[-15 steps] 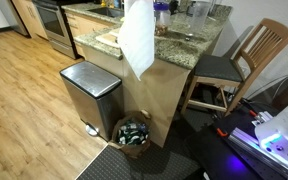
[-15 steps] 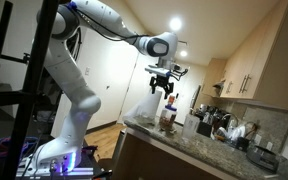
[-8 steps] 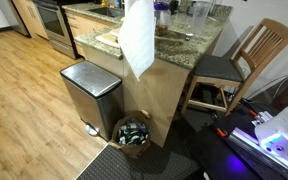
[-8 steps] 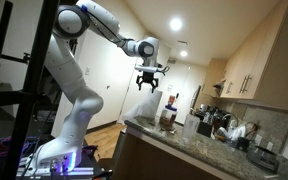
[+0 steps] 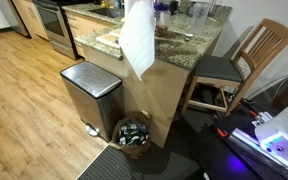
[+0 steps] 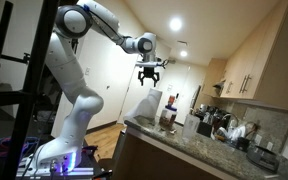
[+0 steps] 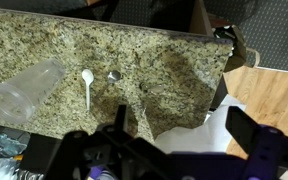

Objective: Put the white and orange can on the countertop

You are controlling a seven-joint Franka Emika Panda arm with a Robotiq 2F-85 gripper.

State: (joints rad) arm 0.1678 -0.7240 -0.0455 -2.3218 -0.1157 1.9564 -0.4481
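Observation:
My gripper (image 6: 150, 78) hangs open and empty high above the countertop's (image 6: 187, 141) near end. In the wrist view the open fingers (image 7: 182, 125) frame the speckled granite countertop (image 7: 144, 50) and a white sheet (image 7: 216, 132) below its edge. A small orange and white can (image 6: 170, 100) appears to stand on the lid of a jar beside the white sheet (image 6: 148, 105), below and to the right of the gripper, apart from it. It is too small to make out well. The can does not show in the wrist view. The countertop also shows in an exterior view (image 5: 184, 45).
A clear plastic container (image 7: 24, 90), a white spoon (image 7: 87, 86) and a small metal piece (image 7: 113, 75) lie on the granite. Cups and glass containers (image 5: 189, 12) crowd the counter. A steel bin (image 5: 89, 92), a brown paper bag (image 5: 134, 132) and a wooden chair (image 5: 239, 62) stand beside the cabinet.
The gripper has risen away from the can and moved left in the exterior view, empty. The can stays where it was.

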